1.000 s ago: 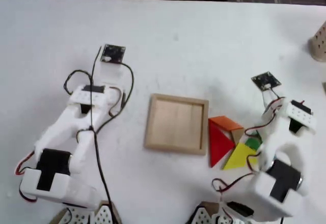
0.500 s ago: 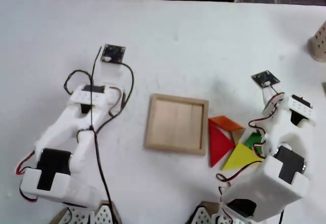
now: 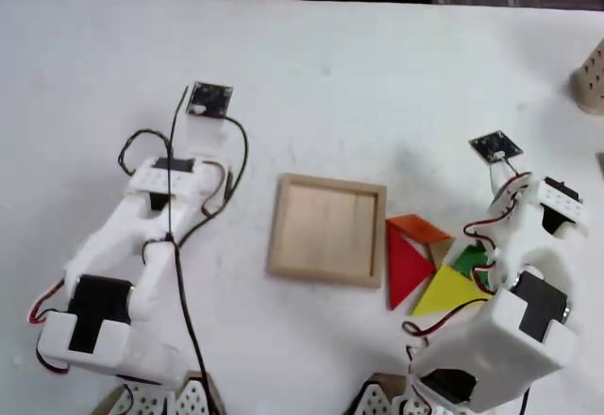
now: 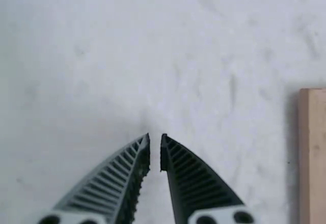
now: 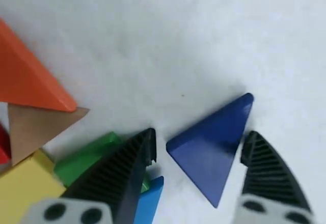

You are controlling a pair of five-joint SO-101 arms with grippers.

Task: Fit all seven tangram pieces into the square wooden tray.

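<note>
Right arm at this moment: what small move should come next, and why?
Probably closing the right gripper on the blue triangle, lowering a little first if needed. Its open fingers stand on either side of that piece, and the wooden tray holds no pieces yet.

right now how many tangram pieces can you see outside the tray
7, all on the table right of the tray: orange, tan, red, yellow, green, light blue, and a dark blue triangle inside the open right tool. Some look partly hidden.
</note>
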